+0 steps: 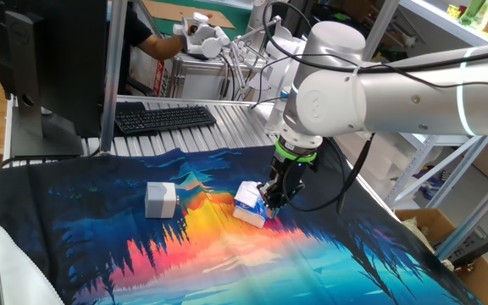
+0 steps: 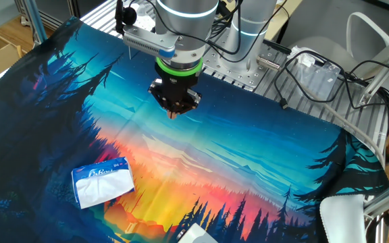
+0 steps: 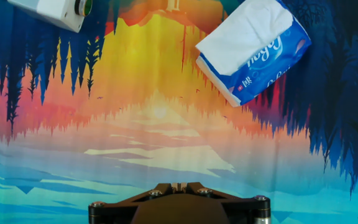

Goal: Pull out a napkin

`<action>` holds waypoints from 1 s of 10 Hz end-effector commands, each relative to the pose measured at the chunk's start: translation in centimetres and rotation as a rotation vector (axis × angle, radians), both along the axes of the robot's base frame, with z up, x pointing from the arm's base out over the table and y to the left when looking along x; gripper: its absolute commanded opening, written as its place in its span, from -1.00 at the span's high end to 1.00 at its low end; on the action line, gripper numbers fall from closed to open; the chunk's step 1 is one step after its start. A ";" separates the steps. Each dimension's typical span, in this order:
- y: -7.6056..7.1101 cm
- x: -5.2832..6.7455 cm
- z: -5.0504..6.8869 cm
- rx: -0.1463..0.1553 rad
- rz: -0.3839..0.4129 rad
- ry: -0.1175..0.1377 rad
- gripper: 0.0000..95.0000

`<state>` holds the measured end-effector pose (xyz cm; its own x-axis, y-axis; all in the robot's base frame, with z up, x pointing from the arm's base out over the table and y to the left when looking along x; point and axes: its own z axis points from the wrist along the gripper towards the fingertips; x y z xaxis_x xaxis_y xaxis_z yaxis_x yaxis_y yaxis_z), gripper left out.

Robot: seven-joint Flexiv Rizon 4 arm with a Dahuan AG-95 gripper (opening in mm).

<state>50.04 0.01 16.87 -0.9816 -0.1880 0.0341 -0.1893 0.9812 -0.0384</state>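
Only readable print is on the blue-and-white tissue pack (image 3: 253,50): white script brand lettering across its blue side, seen at an angle in my hand view, too skewed to spell out for sure. A few small white characters sit under it, too tiny to read. Same pack in the other fixed view (image 2: 102,183) shows cursive white lettering on its top blue band, also not legible. The grey-white cube (image 1: 161,200) shows no readable marks.

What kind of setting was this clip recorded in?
Probably a robotics lab or workshop: a keyboard on a slatted aluminium bench, metal shelving, and loose cables behind a printed cloth.
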 end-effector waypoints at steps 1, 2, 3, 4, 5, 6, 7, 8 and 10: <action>0.1 0.1 -0.1 0.000 0.001 0.007 1.00; 0.1 0.2 -0.2 0.000 0.001 0.007 1.00; 0.0 0.4 -0.3 0.001 0.002 0.008 1.00; -0.2 0.7 -0.4 0.001 0.004 0.008 1.00; -0.3 1.1 -0.5 0.001 0.006 0.009 1.00; -0.5 1.8 -0.5 0.001 0.012 0.011 1.00; -0.7 2.1 -0.5 0.001 0.014 0.012 1.00; -0.7 2.7 -0.6 0.000 0.015 0.013 1.00; -0.8 3.4 -0.8 -0.002 0.017 0.015 1.00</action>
